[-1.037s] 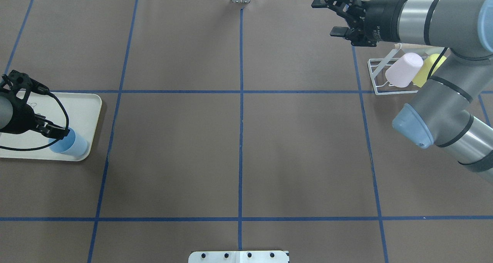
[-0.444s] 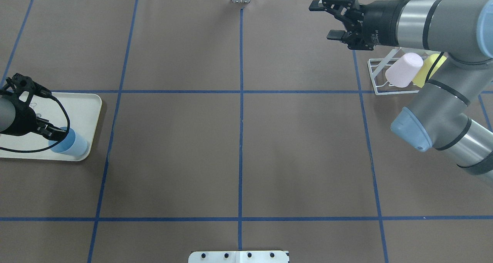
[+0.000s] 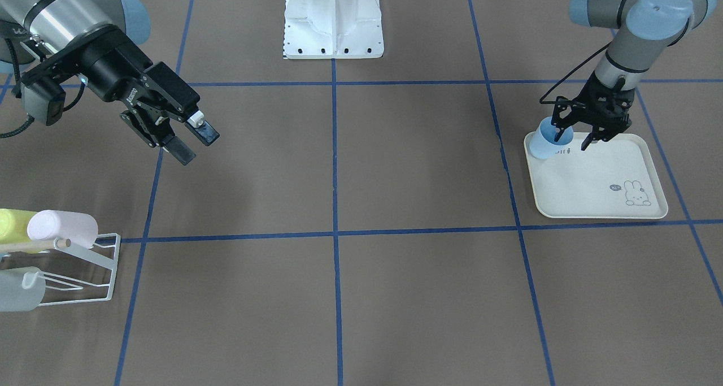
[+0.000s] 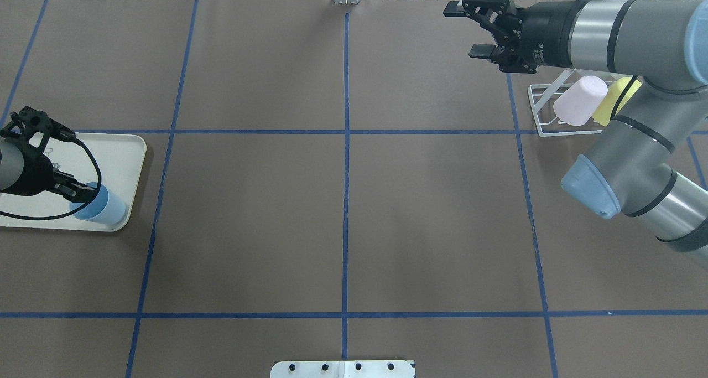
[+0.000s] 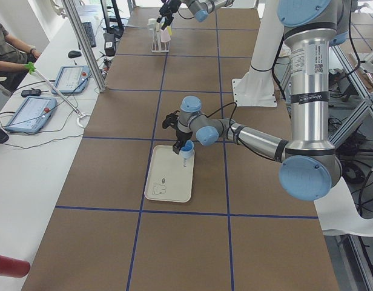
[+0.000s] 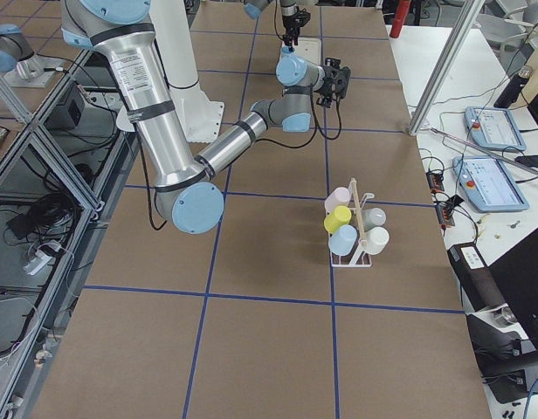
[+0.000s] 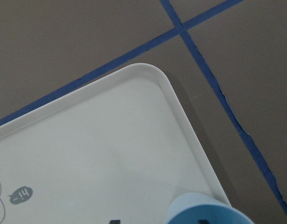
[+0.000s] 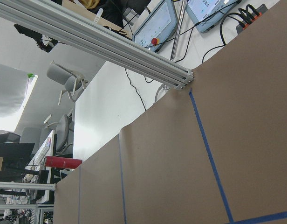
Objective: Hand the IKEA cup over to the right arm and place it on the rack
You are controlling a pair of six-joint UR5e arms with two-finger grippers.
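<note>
Blue cup [image 7: 205, 212] cropped at bottom edge; rack [image 3: 116, 266] cut off left.

You're pretty clearly in a robotics lab: brown-papered counter [image 4: 249, 228] gridded with blue tape [image 4: 345, 201], aluminium frame posts [image 6: 442, 65], and teach pendants [image 6: 489, 127] with cables sitting at 3 o'clock in the exterior right view.

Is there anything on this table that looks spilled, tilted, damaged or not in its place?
Nothing is spilled or tipped. The blue cup stands upright in a corner of the tray, the left hand open at its rim. Only the blue tape line beside the tray looks ragged there.
</note>
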